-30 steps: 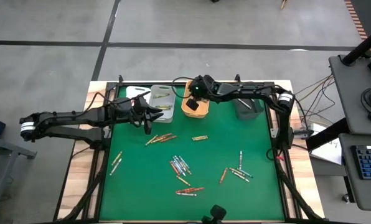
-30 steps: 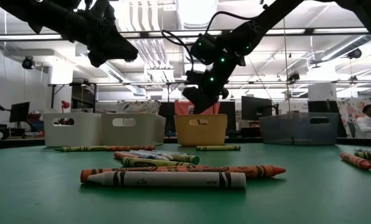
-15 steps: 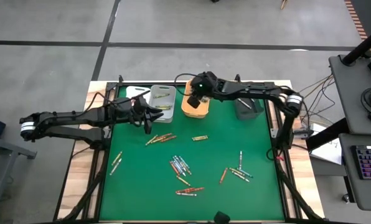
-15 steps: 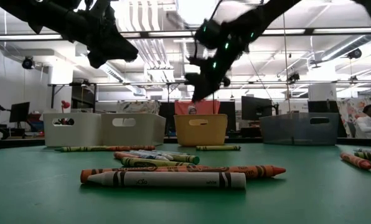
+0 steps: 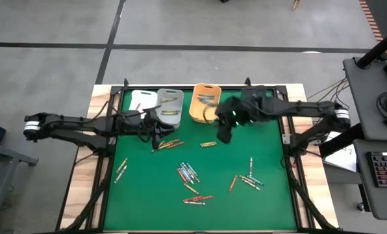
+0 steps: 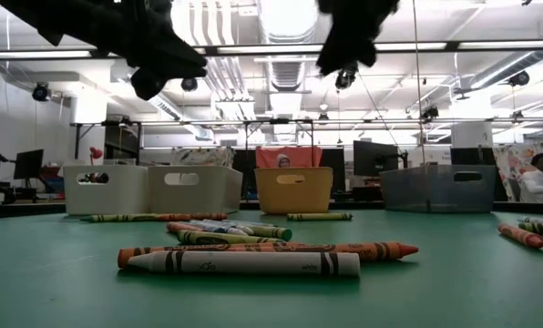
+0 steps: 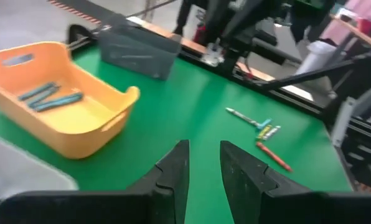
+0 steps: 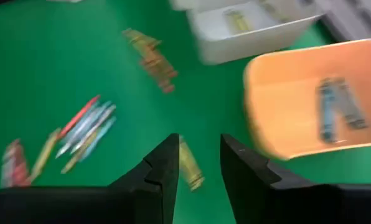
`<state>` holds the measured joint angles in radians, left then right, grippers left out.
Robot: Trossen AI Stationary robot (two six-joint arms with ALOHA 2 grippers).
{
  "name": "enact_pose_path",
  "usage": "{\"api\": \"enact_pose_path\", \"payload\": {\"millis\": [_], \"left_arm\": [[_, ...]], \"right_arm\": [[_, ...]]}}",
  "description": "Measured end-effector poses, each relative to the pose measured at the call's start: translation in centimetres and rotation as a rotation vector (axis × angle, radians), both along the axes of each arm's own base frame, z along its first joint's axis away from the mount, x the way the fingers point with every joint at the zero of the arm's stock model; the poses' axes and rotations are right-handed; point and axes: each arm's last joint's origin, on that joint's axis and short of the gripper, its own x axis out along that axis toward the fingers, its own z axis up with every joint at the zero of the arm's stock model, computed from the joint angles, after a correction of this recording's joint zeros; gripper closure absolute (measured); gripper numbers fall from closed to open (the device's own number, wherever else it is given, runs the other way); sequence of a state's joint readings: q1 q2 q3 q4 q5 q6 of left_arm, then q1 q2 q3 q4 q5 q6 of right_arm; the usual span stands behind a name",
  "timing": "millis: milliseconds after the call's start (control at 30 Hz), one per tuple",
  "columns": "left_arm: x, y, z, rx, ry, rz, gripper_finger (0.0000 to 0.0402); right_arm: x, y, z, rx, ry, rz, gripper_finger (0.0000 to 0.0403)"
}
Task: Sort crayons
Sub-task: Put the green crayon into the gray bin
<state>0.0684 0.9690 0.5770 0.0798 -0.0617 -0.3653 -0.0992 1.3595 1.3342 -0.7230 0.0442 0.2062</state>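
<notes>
1. My right gripper point(image 5: 223, 134) has left the orange bin point(image 5: 195, 112) and now hangs over the green bench point(image 5: 271, 195), fingers apart and empty.
2. Below it lies a yellow-green crayon point(image 5: 208, 143); blue crayons point(image 5: 207, 100) rest behind in that bin.
3. So that drop looks done; most crayons remain scattered.
4. My left gripper point(image 5: 156, 126) moves beside the grey bin point(image 5: 169, 106), fingers slightly apart.

Bright, even overhead light; both wrist views smeared by motion blur.
</notes>
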Motion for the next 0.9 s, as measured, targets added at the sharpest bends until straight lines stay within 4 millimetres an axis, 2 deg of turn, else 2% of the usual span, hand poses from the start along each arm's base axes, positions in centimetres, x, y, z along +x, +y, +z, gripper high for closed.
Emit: {"api": "enact_pose_path", "payload": {"millis": [200,267,333,500,633,767,900], "left_arm": [[1.1,-1.2,-0.6,-0.081,0.058,-0.025,0.0329],[1.3,-1.3,-0.6,-0.177,0.137,0.014,0.0329],[1.2,-1.6,-0.9,-0.246,0.295,0.055,0.0329],[-0.5,-3.8,-1.7,-0.328,0.79,0.144,0.0329],[-2.6,-5.4,-2.6,-0.33,1.164,0.324,0.0329],[-3.6,-6.5,-3.9,-0.348,1.323,0.441,0.0329],[-3.6,-6.7,-5.6,-0.38,1.322,0.464,0.0329]], "right_arm": [[-1.7,4.5,-1.2,0.048,0.028,0.101,0.031],[-2.1,5.5,-1.6,0.061,0.037,0.119,0.0314],[-2.2,6.2,-2.0,0.065,0.048,0.132,0.0317],[-2.0,6.9,-3.1,0.055,0.059,0.161,0.0325],[-1.7,6.9,-3.8,0.035,0.029,0.186,0.0329],[-1.5,6.9,-4.4,-0.002,-0.004,0.225,0.033],[-1.2,7.0,-4.9,-0.032,-0.045,0.258,0.0327]]}}
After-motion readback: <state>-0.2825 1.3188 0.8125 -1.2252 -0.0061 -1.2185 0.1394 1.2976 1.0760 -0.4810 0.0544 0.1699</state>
